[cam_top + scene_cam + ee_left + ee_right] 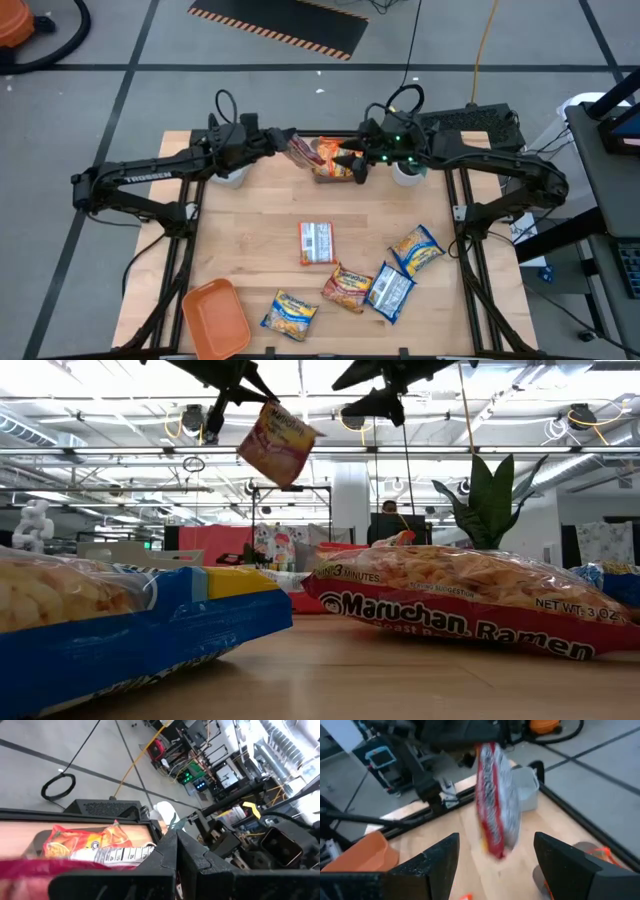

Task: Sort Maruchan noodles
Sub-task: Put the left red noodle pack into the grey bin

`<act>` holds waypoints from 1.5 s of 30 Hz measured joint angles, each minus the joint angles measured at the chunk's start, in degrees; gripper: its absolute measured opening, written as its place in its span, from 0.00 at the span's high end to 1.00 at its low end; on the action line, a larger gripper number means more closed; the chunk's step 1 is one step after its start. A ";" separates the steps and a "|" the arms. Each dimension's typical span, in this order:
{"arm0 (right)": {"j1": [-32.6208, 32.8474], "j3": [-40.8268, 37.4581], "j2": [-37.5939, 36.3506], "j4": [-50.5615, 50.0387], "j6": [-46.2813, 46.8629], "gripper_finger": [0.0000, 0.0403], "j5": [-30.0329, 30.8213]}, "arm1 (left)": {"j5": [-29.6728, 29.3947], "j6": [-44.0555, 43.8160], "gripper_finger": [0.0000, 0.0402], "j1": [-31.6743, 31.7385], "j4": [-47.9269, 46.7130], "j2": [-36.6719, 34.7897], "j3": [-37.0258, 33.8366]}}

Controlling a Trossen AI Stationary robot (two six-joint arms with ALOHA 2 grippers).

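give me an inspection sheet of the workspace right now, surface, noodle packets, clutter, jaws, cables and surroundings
Surface: wooden table, mostly bare in the middle.
Job's things: five noodle packets lying near the front; one red packet held in the air; more packets in a bin at the back.
Clutter: orange tray at the front left corner; two white cups at the back.
Grippers: left gripper jaws shut on the red packet; right gripper jaws open, facing it.
Cables: yellow cable on the floor.
Surroundings: potted plant on the table at the back right.
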 joint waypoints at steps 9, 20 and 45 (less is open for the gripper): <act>0.55 -0.01 2.94 5.78 -2.74 0.38 0.52 | 0.02 1.59 1.00 -0.66 0.51 1.32 -0.13; 3.51 -0.01 5.00 7.94 -3.64 0.38 5.13 | 2.76 7.28 1.00 -1.27 4.86 1.56 0.00; 6.81 -0.08 16.06 19.25 -0.91 0.38 13.10 | 10.06 12.29 1.00 0.68 8.10 1.58 -0.02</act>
